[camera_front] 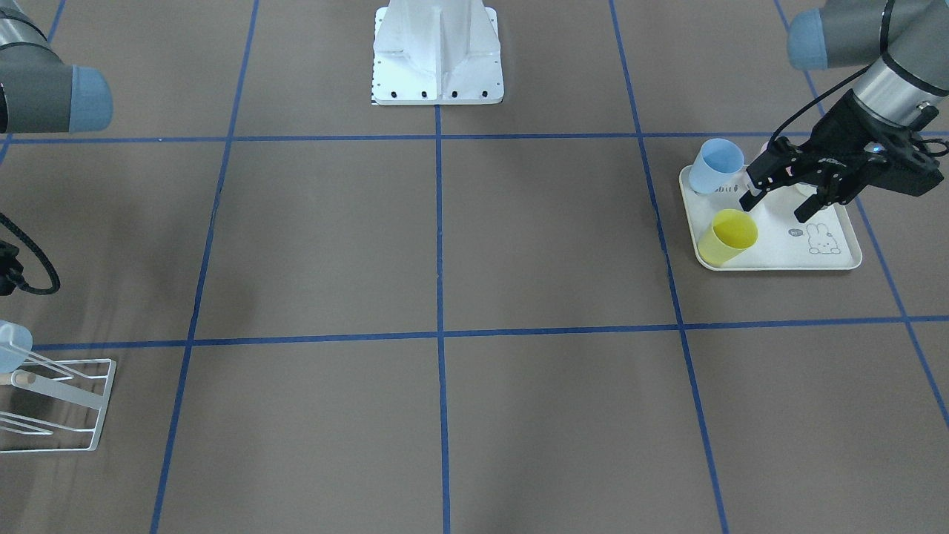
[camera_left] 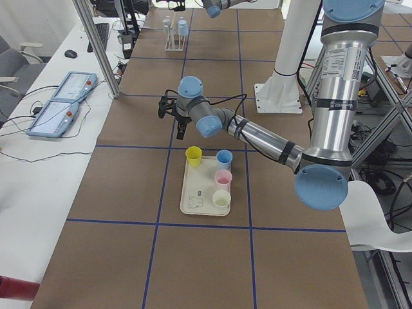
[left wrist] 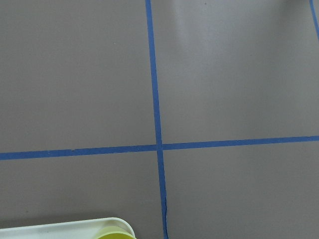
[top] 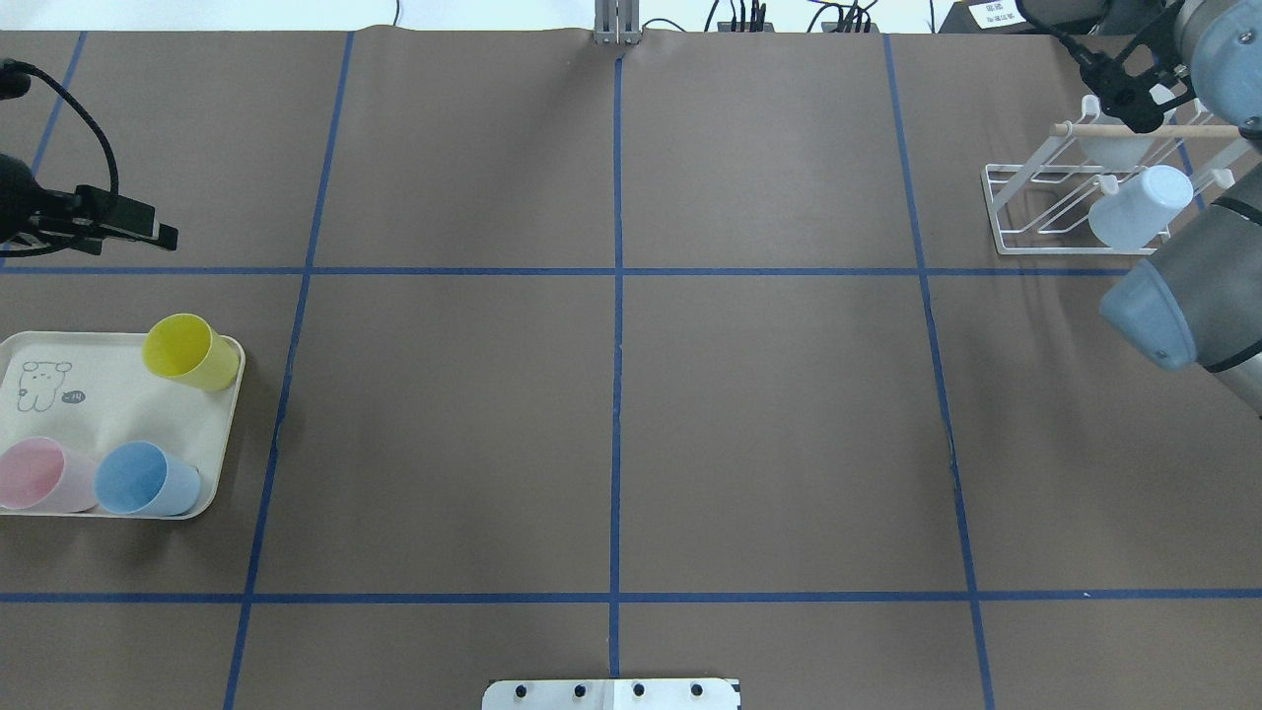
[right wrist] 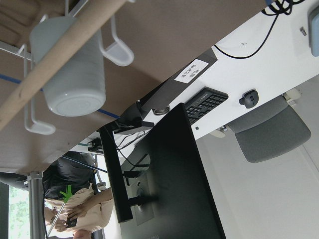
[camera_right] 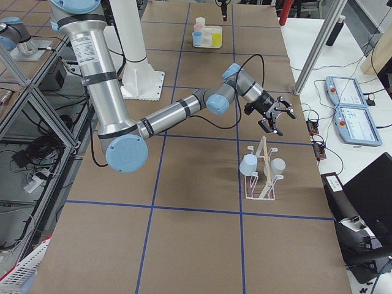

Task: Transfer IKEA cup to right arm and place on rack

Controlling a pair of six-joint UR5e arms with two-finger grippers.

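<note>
Three cups stand upright on the cream tray [top: 118, 414]: yellow [top: 187, 353], pink [top: 39, 475] and blue [top: 143, 479]. My left gripper [camera_front: 778, 204] hangs open and empty above the tray, apart from the cups; in the overhead view it sits beyond the tray's far edge. The white wire rack [top: 1035, 212] with its wooden dowel [top: 1144, 129] holds a pale blue cup [top: 1139, 207] and a white cup [top: 1114, 150]. My right gripper [top: 1129, 94] hovers open and empty just past the dowel. The right wrist view shows a hung cup [right wrist: 75, 64] from below.
The white robot base [camera_front: 437, 55] stands at the table's middle edge. Blue tape lines divide the brown table [top: 611, 414]. A fourth pale cup [camera_left: 221, 198] sits on the tray's near end. Desks with tablets [camera_left: 61, 103] flank the table.
</note>
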